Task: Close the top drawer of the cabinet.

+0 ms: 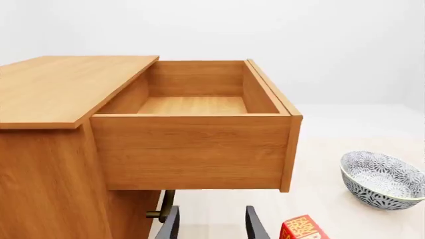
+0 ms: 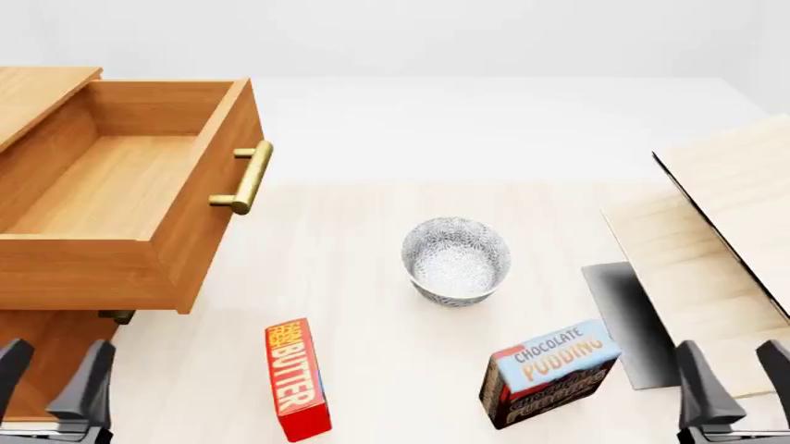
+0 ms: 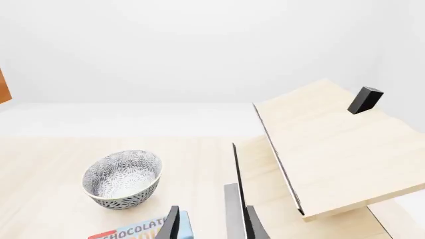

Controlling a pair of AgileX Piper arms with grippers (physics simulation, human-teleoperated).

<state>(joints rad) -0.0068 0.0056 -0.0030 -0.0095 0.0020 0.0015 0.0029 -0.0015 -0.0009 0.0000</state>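
The top drawer (image 2: 117,199) is pulled far out of the cabinet (image 2: 37,92), which stands at the far left of the tabletop (image 2: 358,277). The drawer is a brown wooden box and I can see right down to its bare wooden floor. Its brass handle (image 2: 247,178) sticks out on the front, facing right. Under the drawer, in the left wrist view, a second brass handle (image 1: 162,208) peeks out lower down.

The left gripper (image 2: 52,381) hangs at the near left, just in front of the cabinet and below the open drawer. Its jaws are apart and hold nothing. The right gripper (image 2: 731,381) hangs at the near right. Its jaws are apart too, and hold nothing.

A bowl (image 2: 456,260) with a gray pattern sits in the middle of the tabletop. Near it, closer to us, a red butter box (image 2: 298,378) lies flat. A chocolate pudding box (image 2: 549,372) stands to the right of that. Pale wooden boards (image 2: 728,240) lean at the right side.
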